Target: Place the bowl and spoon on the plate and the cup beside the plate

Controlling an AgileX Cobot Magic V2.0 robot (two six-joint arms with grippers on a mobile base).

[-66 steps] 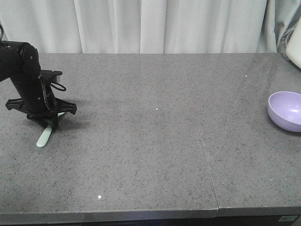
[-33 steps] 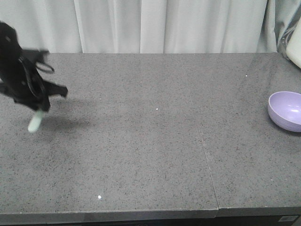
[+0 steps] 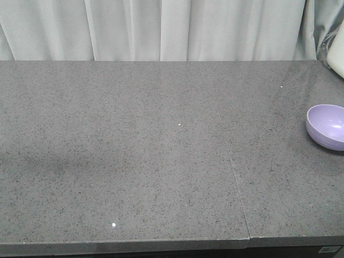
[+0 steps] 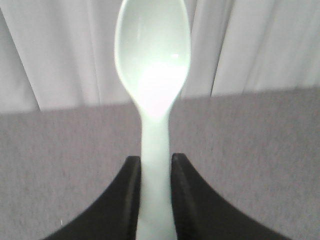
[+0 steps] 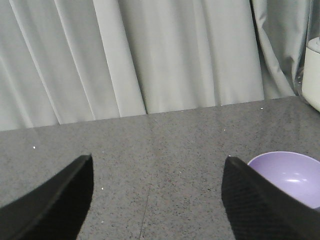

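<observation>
- A faint dark patch, probably a shadow, lies on the left of the bench, and a pale curtain hangs behind it.
- The left gripper aims toward the curtain. Its fingers are clenched on the handle of the spoon. The scoop shows against the curtain, glare-washed and soft, and the handle's end is cut off.
- The right gripper hovers over the bench, its fingers spread wide and grasping nothing.
- The bowl sits upright at the bench's far right. It is cropped by the front view's edge and partly hidden behind a finger in the right wrist view.
- A white object is cut off at the upper right, too little showing to identify it.
</observation>
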